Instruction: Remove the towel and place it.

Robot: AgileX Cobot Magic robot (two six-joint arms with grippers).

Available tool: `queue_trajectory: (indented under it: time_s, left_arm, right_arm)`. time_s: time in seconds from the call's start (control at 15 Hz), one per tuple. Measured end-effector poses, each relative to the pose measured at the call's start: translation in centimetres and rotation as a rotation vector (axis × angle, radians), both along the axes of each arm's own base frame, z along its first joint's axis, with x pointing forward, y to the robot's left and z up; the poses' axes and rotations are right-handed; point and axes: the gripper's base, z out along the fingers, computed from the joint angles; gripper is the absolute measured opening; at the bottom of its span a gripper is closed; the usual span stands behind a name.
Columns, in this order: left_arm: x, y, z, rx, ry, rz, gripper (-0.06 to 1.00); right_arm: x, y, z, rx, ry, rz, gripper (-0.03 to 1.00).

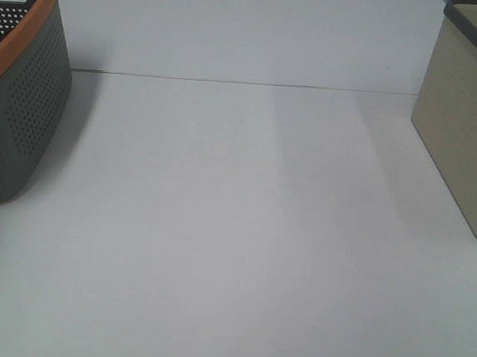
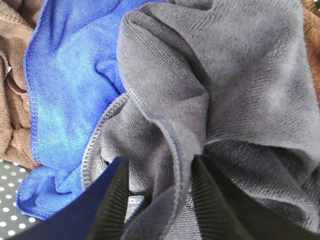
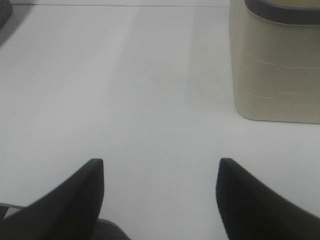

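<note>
In the left wrist view, a dark grey towel (image 2: 240,85) lies crumpled on top of a blue towel (image 2: 70,90) and a brown towel (image 2: 12,100). My left gripper (image 2: 159,167) is down in the pile, and its two black fingers (image 2: 112,200) pinch a raised fold of the grey towel between them. My right gripper (image 3: 160,170) is open and empty above the bare white table (image 3: 125,90). Neither gripper shows in the exterior high view.
A grey perforated basket with an orange rim (image 1: 16,92) stands at the left edge of the table. A beige bin with a grey rim (image 1: 469,123) stands at the right and also shows in the right wrist view (image 3: 275,65). White table (image 1: 234,228) lies between them.
</note>
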Motion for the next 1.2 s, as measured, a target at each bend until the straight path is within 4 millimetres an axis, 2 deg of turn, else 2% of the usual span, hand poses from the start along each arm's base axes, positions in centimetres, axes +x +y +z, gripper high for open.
queue_trajectory:
  time_s: [0.2,0.27,0.33,0.4,0.67,0.8,0.93,1.2]
  left_arm:
    - [0.0,0.0,0.0,0.001,-0.004,0.001,0.38]
    - [0.1,0.0,0.0,0.003,-0.008,0.002,0.32]
    - [0.1,0.0,0.0,0.005,-0.011,0.001,0.22]
    - [0.1,0.2,0.0,0.026,-0.008,-0.006,0.02]
    - [0.0,0.3,0.1,0.052,-0.005,-0.014,0.00]
    - [-0.2,0.3,0.9,0.045,-0.013,0.003,0.00]
    - [-0.9,0.1,3.4,0.055,-0.063,0.009,0.00]
    - [-4.0,-0.6,10.9,0.090,-0.216,0.009,0.00]
  right_arm:
    - [0.0,0.0,0.0,0.000,0.000,0.000,0.65]
    - [0.0,0.0,0.0,0.000,0.000,0.000,0.65]
    - [0.0,0.0,0.0,0.000,0.000,0.000,0.65]
    - [0.0,0.0,0.0,0.000,0.000,0.000,0.65]
    - [0.0,0.0,0.0,0.000,0.000,0.000,0.65]
    - [0.0,0.0,0.0,0.000,0.000,0.000,0.65]
    - [0.0,0.0,0.0,0.000,0.000,0.000,0.65]
    - [0.0,0.0,0.0,0.000,0.000,0.000,0.65]
